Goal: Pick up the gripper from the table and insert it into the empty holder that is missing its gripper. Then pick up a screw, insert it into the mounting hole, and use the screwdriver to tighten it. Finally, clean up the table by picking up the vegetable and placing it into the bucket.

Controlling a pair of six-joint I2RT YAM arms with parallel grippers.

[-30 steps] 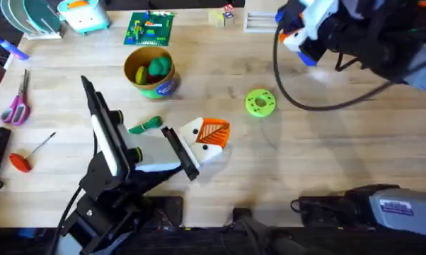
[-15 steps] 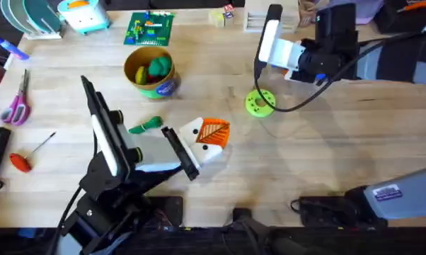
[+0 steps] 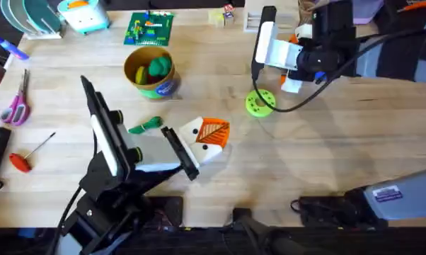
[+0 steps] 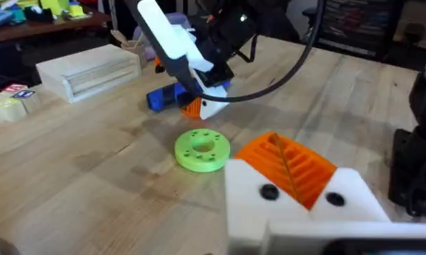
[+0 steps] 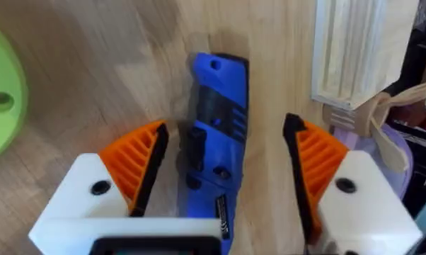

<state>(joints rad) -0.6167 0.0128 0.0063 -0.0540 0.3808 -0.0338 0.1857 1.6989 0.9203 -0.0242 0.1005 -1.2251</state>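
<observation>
Screwdriver, one, lies between right pincer's two wide-spread fingers.

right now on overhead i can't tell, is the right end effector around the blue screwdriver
observer: yes. In the right wrist view the screwdriver lies flat between the open fingers of the right end effector, with a gap on each side.
operator: is it touching the green disc
observer: no. In the left wrist view the green disc lies flat, with bare table between it and the end effector.
</observation>
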